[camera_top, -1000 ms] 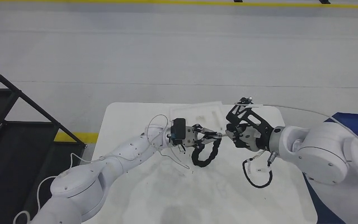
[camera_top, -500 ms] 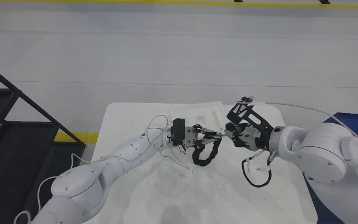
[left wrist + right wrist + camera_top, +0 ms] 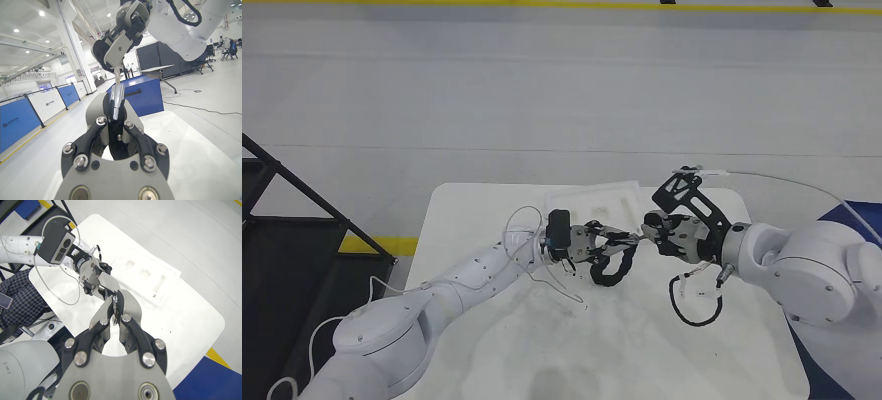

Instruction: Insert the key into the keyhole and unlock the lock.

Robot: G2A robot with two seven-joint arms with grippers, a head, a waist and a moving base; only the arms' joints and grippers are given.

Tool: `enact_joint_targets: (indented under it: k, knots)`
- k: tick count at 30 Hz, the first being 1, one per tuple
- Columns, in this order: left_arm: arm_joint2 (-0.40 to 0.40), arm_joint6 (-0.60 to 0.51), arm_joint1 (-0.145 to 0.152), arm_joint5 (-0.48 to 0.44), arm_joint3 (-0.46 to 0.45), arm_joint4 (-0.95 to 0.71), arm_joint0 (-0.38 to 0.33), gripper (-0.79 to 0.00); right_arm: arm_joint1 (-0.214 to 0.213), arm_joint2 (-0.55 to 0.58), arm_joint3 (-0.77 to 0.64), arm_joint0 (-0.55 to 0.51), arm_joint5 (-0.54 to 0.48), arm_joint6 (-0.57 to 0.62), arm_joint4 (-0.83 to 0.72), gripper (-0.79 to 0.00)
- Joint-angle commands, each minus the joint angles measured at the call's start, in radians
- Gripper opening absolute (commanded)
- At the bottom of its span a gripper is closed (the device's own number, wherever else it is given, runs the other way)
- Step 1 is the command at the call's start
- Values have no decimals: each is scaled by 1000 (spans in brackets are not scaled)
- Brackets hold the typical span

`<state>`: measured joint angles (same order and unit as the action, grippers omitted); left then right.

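The left gripper (image 3: 115,106) is clamped tight round the lock (image 3: 117,93), a polished chrome cylinder trailing a black sleeved cable loop (image 3: 614,264). Since a second ago that loop has drawn up nearer the gripper. Nose to nose with it, the right gripper (image 3: 115,306), its wrist rolled slightly since then, pinches the flat metal key (image 3: 117,74), blade entering the cylinder's end. Below is the smooth white table (image 3: 542,340). Farther off lies a white foam tray (image 3: 151,283) with rectangular recesses.

Extended inward from opposite sides, with left gripper (image 3: 115,106) and right gripper (image 3: 115,306) tip to tip above the table's (image 3: 642,350) middle. Clamped on lock (image 3: 116,96) and key (image 3: 117,75) respectively.
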<state>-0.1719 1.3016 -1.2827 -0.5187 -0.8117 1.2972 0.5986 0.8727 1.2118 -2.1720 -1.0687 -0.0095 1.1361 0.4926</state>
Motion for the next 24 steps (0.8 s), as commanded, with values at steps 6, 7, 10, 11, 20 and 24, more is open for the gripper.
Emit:
enact_joint_targets:
  k: [6, 7, 10, 11, 20, 24]
  knots:
    - [0, 2, 5, 2, -18, -44, 8, -785, 1, 17, 18, -29, 0, -49, -34, -785]
    - [1, 1, 6, 1, -20, -49, 8, -785, 1, 19, 21, -33, 0, -57, -38, -785]
    - [2, -1, 9, -1, -25, -55, 9, -785, 2, 25, 27, -41, -4, -72, -47, -785]
    - [2, -2, 10, -2, -27, -55, 9, -785, 2, 26, 28, -43, -5, -75, -49, -785]
    - [2, -13, 13, -13, -49, -35, 9, -785, 5, 15, 37, -40, -19, -84, -49, -785]
    - [2, -21, 13, -21, -46, -54, 12, -785, 6, 10, 46, -33, -44, -79, -63, -339]
